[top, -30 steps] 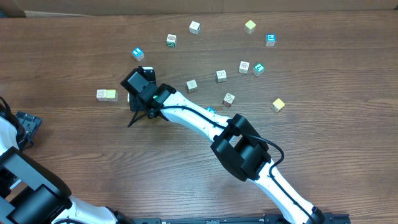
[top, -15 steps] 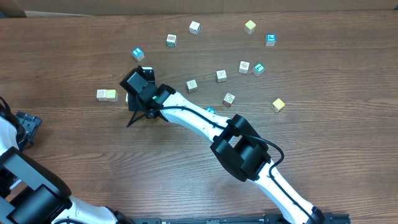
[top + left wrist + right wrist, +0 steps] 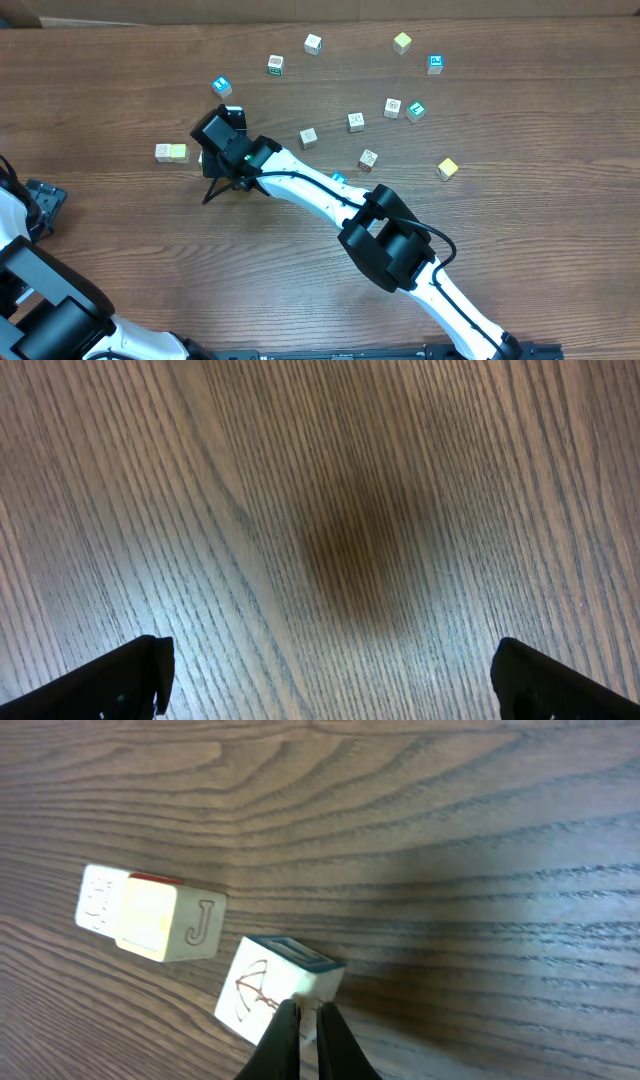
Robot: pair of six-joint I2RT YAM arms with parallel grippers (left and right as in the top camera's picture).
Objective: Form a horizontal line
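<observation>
R gripper (image 3: 304,1038) first: jaws nearly together w/ nothing between them, tips touching the near edge of a white umbrella cube (image 3: 278,988). We judge that a nudge, not a grasp. Vs. a sec ago, the overhead view shows the R arm (image 3: 320,190) a touch further left, toward the line (image 3: 171,152); the loose cubes sit where they were. So cube no. 3 is closing in, but it's tilted, one corner just beside the yellow J cube (image 3: 170,920), not flush yet. The line, at the table's left, is only white + yellow touching so far; approx. halfway, we reckon.

L to R around it:
- L gripper (image 3: 328,678) is spread wide over bare table (image 3: 360,510), holding nothing.
- A teal cube (image 3: 221,86) sits near, beyond the R wrist.
- A white cube (image 3: 308,137) sits mid-table.
- A yellow cube (image 3: 447,168) sits far right.

Nothing lies between cube no. 3 and the line. The R arm hides part of the mid-table.
</observation>
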